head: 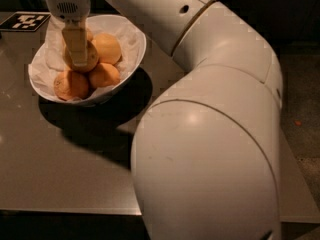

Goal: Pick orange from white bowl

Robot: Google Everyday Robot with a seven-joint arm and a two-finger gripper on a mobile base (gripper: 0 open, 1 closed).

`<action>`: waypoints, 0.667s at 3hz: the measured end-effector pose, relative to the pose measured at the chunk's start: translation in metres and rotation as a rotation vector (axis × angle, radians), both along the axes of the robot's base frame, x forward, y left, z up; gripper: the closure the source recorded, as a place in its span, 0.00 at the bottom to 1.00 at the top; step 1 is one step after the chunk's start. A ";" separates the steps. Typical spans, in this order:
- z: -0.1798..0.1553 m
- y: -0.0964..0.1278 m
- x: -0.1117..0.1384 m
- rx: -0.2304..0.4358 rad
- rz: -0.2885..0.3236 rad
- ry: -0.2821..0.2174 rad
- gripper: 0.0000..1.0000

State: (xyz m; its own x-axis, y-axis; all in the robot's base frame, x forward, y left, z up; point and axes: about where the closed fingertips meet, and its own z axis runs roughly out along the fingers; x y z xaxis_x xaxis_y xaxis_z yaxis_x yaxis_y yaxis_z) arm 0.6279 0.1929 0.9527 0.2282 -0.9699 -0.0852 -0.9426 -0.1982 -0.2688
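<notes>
The white bowl point(134, 59), lined with crumpled white paper, stands at the back left of the table and holds several round fruits. The orange point(92, 59), yellow-orange, sits on top in the middle of the pile. My gripper point(76, 60) hangs straight down from above into the bowl and is set on the orange, covering its left part. Two deeper-orange fruits point(72, 85) lie at the bowl's front, and another fruit point(107, 46) lies at the back right, touching the orange.
My big white arm point(210, 144) fills the right and front of the view and hides much of the grey table point(45, 164). A black-and-white marker tag point(24, 21) lies at the table's back left corner. The floor point(300, 109) shows at the right.
</notes>
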 end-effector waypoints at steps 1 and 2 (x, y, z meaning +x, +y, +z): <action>-0.012 -0.002 0.007 0.007 -0.004 0.029 0.32; -0.026 -0.006 0.013 0.010 -0.007 0.060 0.31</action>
State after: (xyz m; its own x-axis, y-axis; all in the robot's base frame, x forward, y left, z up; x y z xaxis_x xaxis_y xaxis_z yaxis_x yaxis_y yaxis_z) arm 0.6411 0.1869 0.9262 0.2153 -0.9706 -0.1079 -0.9585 -0.1888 -0.2137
